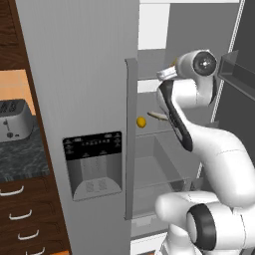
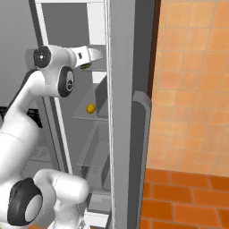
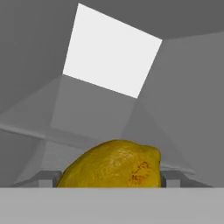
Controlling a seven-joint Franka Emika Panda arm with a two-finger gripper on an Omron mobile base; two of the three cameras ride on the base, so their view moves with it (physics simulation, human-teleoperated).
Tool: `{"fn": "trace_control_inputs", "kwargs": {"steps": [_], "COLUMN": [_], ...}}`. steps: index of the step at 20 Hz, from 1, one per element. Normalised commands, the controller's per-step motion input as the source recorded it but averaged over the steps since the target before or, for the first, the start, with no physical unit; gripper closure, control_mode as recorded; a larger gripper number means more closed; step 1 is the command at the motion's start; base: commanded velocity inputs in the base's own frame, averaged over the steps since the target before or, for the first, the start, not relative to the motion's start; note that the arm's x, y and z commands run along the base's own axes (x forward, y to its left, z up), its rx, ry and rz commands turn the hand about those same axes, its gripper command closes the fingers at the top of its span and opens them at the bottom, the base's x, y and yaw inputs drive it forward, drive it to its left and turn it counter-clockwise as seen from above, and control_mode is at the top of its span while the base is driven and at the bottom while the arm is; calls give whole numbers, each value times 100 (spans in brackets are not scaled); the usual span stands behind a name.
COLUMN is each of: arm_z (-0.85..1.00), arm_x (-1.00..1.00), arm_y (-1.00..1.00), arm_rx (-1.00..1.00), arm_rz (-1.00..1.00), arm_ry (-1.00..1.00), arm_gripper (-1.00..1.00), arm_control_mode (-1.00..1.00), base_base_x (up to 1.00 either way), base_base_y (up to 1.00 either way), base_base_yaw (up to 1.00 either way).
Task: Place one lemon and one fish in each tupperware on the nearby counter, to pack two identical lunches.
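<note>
We've got the arm up inside the open fridge (image 1: 79, 74), gripper (image 3: 111, 178) closed w/ a lemon (image 3: 111, 164) pinched right between the fingers. 2nd lemon (image 1: 141, 122) waits on a lower shelf

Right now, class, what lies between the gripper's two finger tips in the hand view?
A lemon sits between the finger tips, close to the camera in the hand view, with the grey fridge interior behind it.
</note>
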Motion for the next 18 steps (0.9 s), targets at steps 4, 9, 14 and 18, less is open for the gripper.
{"fn": "trace_control_inputs", "kwargs": {"steps": [4, 9, 14, 18], "arm_z": [-73, -79, -36, -23], "arm_x": [-100, -100, -98, -77], "arm_y": [1, 5, 9, 18], "arm_rx": [4, 12, 5, 0], "arm_rz": [-12, -7, 7, 23], "arm_ry": [24, 28, 12, 6], "arm_gripper": [100, 100, 100, 100], "arm_control_mode": [-100, -100, -100, -100], "base_base_x": [0, 0, 0, 0], "base_base_y": [0, 0, 0, 0], "base_base_yaw": [0, 0, 0, 0]}}
